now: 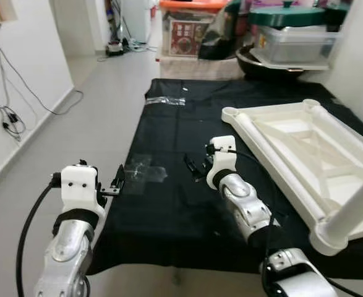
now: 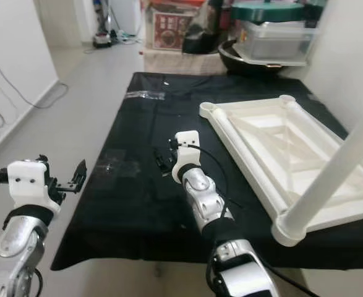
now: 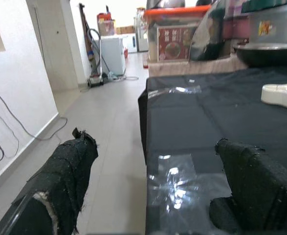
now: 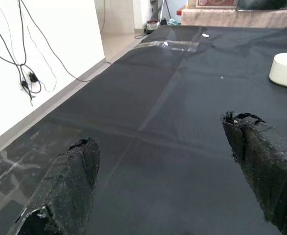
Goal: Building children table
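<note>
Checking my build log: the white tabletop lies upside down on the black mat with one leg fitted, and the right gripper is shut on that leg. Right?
Not quite. The right gripper is open and empty over the black mat, apart from the leg, as the right wrist view shows. The white tabletop does lie upside down with one leg fitted.

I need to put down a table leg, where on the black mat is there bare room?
Bare black mat lies between the right gripper and the mat's left edge, and beyond it toward the far tape strip. The right side is crowded by the upturned white table.
</note>
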You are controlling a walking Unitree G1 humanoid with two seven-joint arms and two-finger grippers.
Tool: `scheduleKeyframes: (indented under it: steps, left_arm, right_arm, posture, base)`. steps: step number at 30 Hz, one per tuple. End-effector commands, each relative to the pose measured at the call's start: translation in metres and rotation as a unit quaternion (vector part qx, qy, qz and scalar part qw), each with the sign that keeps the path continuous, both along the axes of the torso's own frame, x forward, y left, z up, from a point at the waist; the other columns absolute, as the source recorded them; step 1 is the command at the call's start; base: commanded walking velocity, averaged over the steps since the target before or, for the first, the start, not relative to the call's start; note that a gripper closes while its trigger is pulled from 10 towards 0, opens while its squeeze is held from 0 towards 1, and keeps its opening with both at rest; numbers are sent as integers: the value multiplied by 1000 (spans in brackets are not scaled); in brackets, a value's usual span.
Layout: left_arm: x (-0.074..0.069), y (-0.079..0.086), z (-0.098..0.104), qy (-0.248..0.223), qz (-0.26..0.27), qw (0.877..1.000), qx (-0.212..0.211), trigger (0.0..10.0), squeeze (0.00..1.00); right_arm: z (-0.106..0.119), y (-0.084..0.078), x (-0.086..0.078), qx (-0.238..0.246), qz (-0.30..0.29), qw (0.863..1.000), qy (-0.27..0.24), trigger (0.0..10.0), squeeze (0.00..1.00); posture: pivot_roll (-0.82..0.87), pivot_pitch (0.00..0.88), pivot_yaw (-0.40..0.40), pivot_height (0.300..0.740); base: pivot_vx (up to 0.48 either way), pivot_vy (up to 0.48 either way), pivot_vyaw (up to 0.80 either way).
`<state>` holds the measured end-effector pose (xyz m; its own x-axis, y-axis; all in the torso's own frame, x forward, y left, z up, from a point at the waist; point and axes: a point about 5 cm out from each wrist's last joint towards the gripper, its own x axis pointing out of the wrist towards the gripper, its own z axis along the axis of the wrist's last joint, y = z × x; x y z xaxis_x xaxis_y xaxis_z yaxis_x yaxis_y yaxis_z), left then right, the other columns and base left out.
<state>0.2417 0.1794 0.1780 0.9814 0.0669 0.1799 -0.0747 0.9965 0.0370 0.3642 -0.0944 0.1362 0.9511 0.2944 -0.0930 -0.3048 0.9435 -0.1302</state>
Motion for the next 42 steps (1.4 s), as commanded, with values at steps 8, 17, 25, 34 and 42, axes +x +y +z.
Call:
scheduleKeyframes:
  steps: [8, 17, 25, 34, 42]
  left_arm:
    - [-2, -1, 2, -16, -11, 1000, -18, 10000, 0]
    - [-2, -7, 2, -20, -21, 999, -22, 10000, 0]
    - [-3, -8, 1, -22, -23, 999, -26, 10000, 0]
    - [-4, -8, 1, -20, -25, 999, -20, 10000, 0]
    - [-1, -9, 1, -25, -25, 999, -19, 10000, 0]
  right_arm:
    - [0, -5, 3, -8, -25, 1000, 7, 10000, 0]
    - [0, -6, 4, -13, -30, 999, 7, 10000, 0]
    - [-1, -25, 9, -40, -70, 997, 15, 10000, 0]
    - [1, -66, 18, -76, -132, 987, 56, 10000, 0]
    - [-30, -89, 9, -84, -71, 976, 187, 10000, 0]
  posture:
    - [104, 0, -81, 740]
    - [99, 0, -85, 740]
    - [96, 0, -86, 740]
    - [94, 0, -86, 740]
    - [94, 0, -91, 740]
  base:
    - [454, 0, 0]
    - [267, 0, 0]
    - [0, 0, 0]
    - [0, 0, 0]
    - [0, 0, 0]
